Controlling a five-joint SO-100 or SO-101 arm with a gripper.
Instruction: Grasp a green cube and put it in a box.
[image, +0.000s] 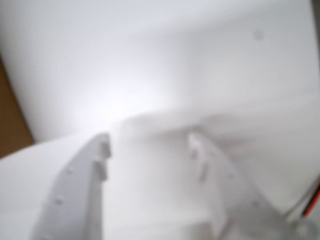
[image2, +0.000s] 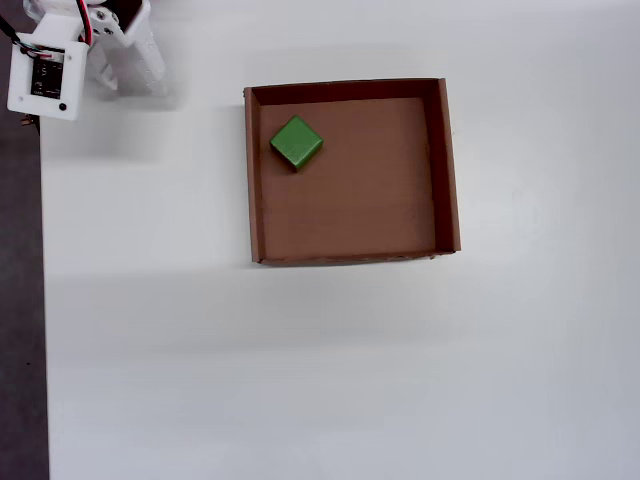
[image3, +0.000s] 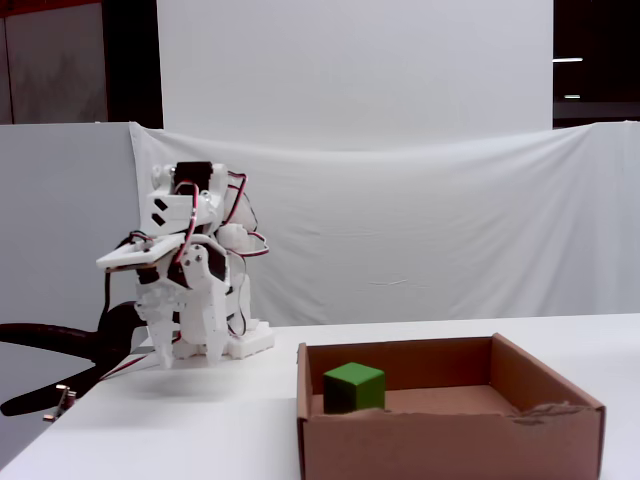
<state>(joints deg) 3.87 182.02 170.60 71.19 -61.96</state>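
Observation:
The green cube rests on the floor of the brown cardboard box, in its upper left corner in the overhead view. The fixed view shows the cube behind the box's front wall, near its left side. My white arm is folded up at the table's top left corner, well away from the box. My gripper points down over bare table. The blurred wrist view shows the gripper open, with only white surface between its fingers. The box's brown edge shows there at the left, but not the cube.
The white table ends at a dark strip along the left in the overhead view. A white cloth backdrop hangs behind the table. A black curved object sits beyond the table's left edge.

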